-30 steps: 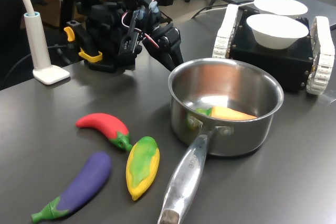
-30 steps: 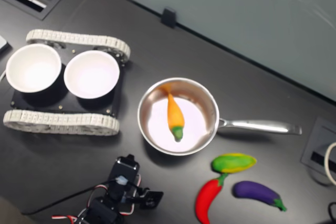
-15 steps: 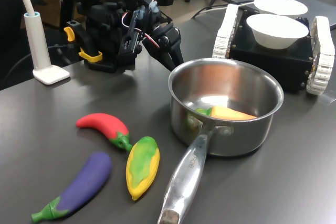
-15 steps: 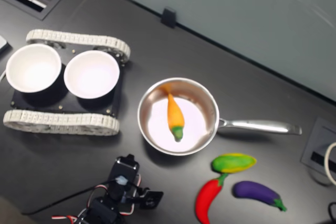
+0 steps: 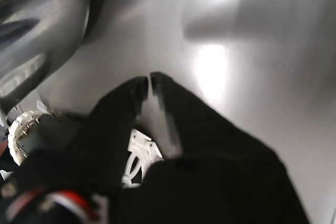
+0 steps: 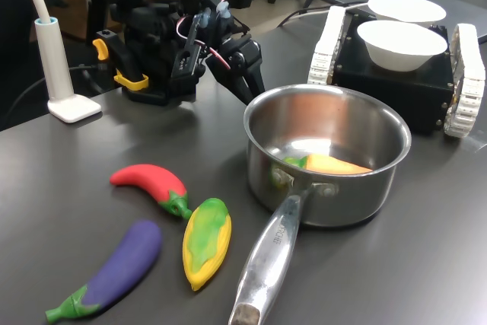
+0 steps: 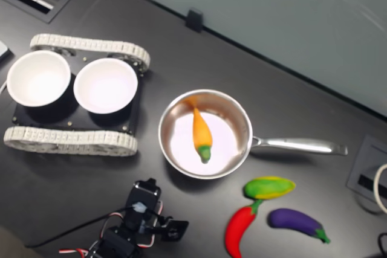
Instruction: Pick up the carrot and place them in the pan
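The carrot (image 7: 201, 133) lies in the pan (image 6: 380, 188), so the empty, closed gripper (image 5: 149, 78) should retreat clear of the rim.

No legible text, label or number in view except the lettering on the pan's handle.

Carrot (image 7: 201, 133) inside pan (image 7: 239, 119)

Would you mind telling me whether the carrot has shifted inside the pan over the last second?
No. In the second exterior view the carrot lies in the pan as before, its green end toward the same near rim, judged against the pan's handle.
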Controlling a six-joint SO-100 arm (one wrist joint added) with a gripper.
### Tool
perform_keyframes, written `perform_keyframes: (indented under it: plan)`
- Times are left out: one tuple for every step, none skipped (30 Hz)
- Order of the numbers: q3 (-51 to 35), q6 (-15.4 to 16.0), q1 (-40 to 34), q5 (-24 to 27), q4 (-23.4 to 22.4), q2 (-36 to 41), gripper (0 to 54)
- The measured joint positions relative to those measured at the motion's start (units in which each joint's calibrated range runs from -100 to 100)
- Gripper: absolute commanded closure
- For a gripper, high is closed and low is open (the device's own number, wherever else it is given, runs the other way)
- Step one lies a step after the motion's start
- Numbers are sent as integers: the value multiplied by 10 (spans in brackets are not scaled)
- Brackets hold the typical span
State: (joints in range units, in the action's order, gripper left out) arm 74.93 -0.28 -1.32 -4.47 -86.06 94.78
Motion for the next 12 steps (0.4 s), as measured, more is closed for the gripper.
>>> perform_keyframes:
  plan:
    - [0,0,-4,0,0,0,535]
    - [0,0,-4,0,0,0,535]
    - [0,0,-4,0,0,0,535]
    - [0,0,-4,1,0,0,535]
    - [0,0,-3,3,0,0,535]
    - [0,0,-2,3,0,0,535]
    - [0,0,-2,3,0,0,535]
    - [0,0,-2,3,0,0,535]
    - [0,0,-2,3,0,0,535]
    - [0,0,-2,3,0,0,535]
    - [0,0,-2,3,0,0,535]
    - [0,0,-2,3,0,0,535]
